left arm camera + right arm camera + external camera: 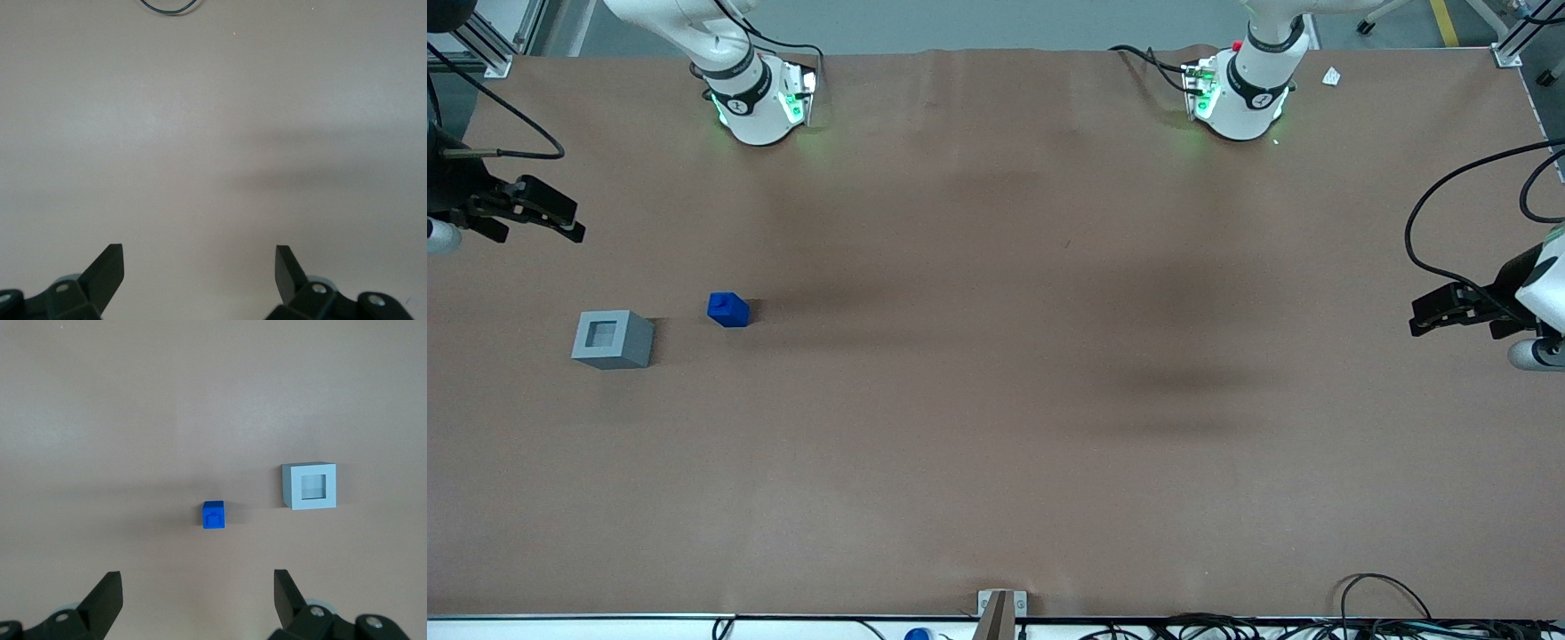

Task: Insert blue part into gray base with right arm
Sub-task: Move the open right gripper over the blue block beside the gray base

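Note:
The blue part (728, 309) lies on the brown table, its stub end pointing up; it also shows in the right wrist view (213, 515). The gray base (613, 339) stands beside it, slightly nearer the front camera, with its square socket facing up (309, 487). The two are apart. My right gripper (560, 218) hangs above the table at the working arm's end, farther from the front camera than the base. In the wrist view the gripper (197, 580) is open and empty, and well clear of both blocks.
The working arm's green-lit base (760, 102) stands at the table's back edge. The brown table (996, 427) spreads wide around the blocks. Cables (1387, 613) lie along the front edge. A small white scrap (1331, 76) lies toward the parked arm's end.

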